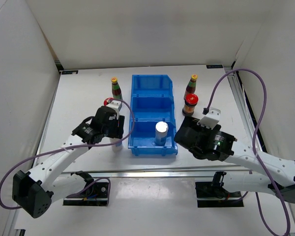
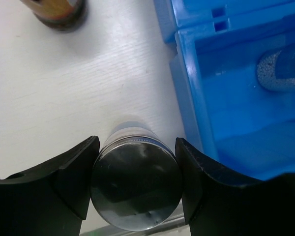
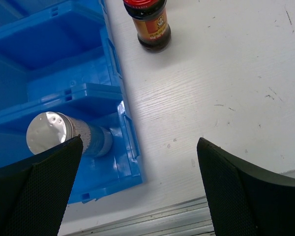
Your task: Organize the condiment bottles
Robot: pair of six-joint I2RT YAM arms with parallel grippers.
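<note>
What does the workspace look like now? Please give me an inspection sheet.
Surface: white table, light scuffs.
Job's things: one silver-capped bottle upright in the near bin compartment; a second one outside the bin, between the left gripper's fingers; yellow-capped bottle and red lid left of bin; yellow-capped bottle and red-lidded jar right of bin.
Clutter: nothing seen.
Grippers: left closed around the bottle; right gripper open, empty.
Cables: purple cable loops over each arm.
Surroundings: white walls.
</note>
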